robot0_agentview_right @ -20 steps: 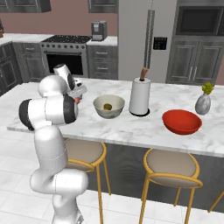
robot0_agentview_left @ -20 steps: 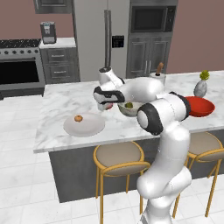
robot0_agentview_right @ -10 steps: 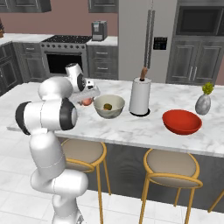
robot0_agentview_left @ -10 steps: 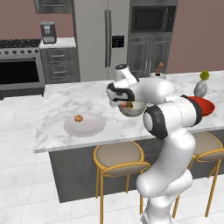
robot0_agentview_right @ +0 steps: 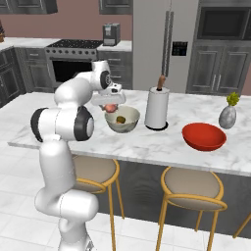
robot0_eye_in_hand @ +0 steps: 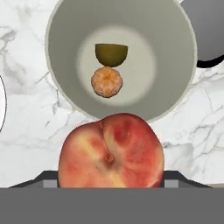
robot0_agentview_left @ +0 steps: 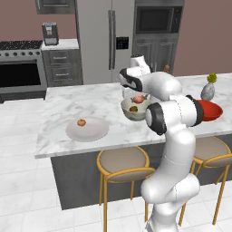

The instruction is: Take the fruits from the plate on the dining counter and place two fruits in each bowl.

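Observation:
My gripper (robot0_agentview_right: pixel 111 105) is shut on the reddish fruit (robot0_eye_in_hand: pixel 111 151) and hangs just above the near rim of the beige-grey bowl (robot0_eye_in_hand: pixel 168 57). A green fruit (robot0_eye_in_hand: pixel 111 53) and an orange fruit (robot0_eye_in_hand: pixel 106 82) lie in that bowl. My fingertips show on both sides of the fruit in the hand view. On the dining counter (robot0_agentview_left: pixel 59 108), left of the bowl (robot0_agentview_left: pixel 125 108), the pale grey plate (robot0_agentview_left: pixel 94 132) carries one orange-brown fruit (robot0_agentview_left: pixel 81 122). Far to the right, the red bowl (robot0_agentview_right: pixel 204 136) stands with nothing visible in it.
A paper towel roll (robot0_agentview_right: pixel 157 108) stands upright to the right of the beige bowl. A small vase (robot0_agentview_right: pixel 227 115) with a plant sits beyond the red bowl. Round stools (robot0_agentview_left: pixel 123 163) line the counter's near side, under its edge.
The arm has swung right from beside the plate to over the beige bowl, carrying the reddish fruit. The plate and bowls have stayed put.

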